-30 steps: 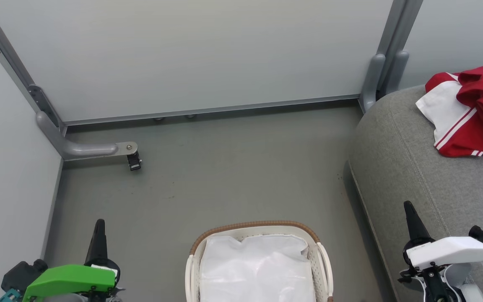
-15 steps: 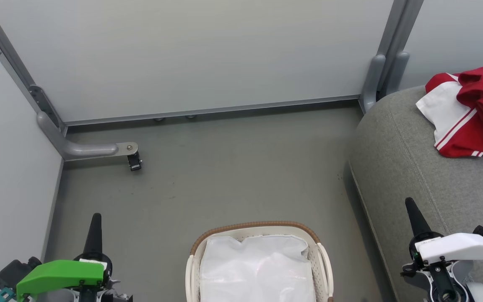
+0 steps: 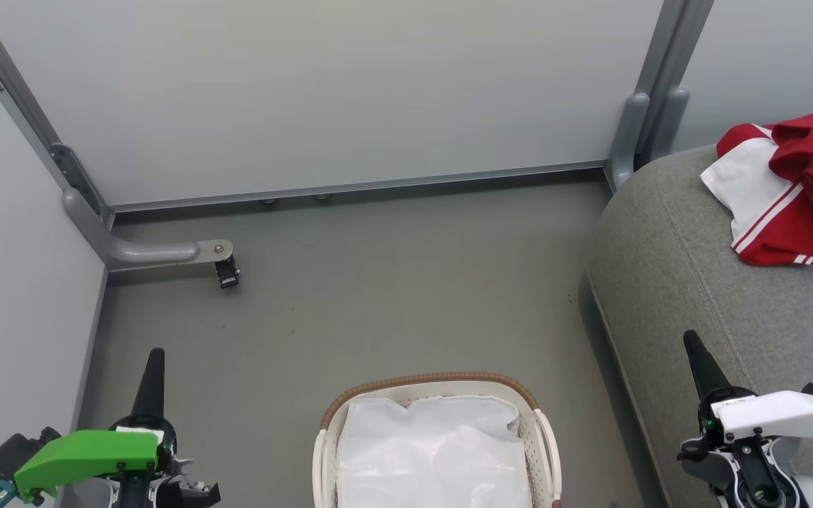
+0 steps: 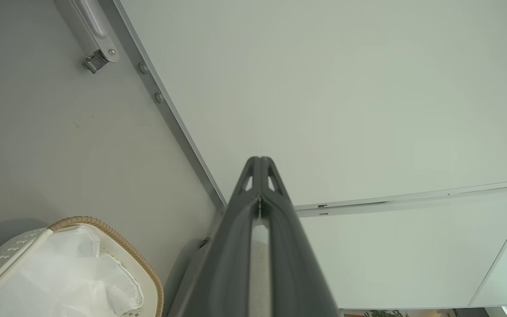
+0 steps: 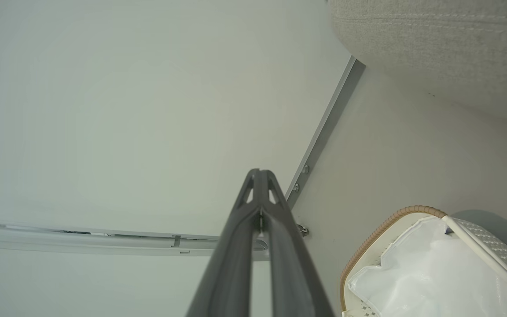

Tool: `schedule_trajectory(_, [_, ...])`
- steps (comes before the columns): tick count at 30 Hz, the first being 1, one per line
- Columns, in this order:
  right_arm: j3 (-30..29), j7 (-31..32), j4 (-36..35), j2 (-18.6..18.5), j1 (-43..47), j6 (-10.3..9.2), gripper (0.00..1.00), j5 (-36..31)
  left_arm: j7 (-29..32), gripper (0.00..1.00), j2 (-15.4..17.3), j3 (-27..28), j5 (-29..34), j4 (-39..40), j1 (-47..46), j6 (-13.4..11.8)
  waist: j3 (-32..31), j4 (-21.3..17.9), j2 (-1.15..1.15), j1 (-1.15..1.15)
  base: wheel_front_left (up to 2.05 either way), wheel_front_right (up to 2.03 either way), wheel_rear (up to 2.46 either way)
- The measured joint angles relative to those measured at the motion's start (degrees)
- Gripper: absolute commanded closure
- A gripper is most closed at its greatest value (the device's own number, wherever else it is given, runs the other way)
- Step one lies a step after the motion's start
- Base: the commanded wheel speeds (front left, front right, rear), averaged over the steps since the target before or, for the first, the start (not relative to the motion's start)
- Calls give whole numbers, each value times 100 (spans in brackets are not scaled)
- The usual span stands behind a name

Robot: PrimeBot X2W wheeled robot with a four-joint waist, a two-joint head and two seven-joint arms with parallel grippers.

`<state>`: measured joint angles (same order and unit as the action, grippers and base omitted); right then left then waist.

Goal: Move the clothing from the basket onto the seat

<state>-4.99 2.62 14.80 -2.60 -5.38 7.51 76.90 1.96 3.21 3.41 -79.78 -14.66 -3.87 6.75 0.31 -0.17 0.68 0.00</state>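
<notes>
lying on the seat [image 3: 696,296], the clothing [image 3: 795,204] is clear of the basket [image 3: 435,379], so the task appears complete; left claw [image 3: 154,360] and right claw [image 3: 693,344] are closed, empty.

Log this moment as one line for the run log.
clothing: on seat | basket: white liner visible, no clothing seen | left gripper: shut, empty | right gripper: shut, empty | stage: transfer looks done

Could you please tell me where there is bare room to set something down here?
The seat is bare from its rounded edge up to the clothing, which crowds its far corner. The floor is open between the wall, the bracket and the basket.
</notes>
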Motion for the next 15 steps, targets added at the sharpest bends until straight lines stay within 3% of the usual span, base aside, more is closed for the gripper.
schedule_trajectory(15, [-68,190,-22,-4,-38,-1,100,690,178,100,1,100,-594,11,-94,29,-11,7,0,0,0,0,0])
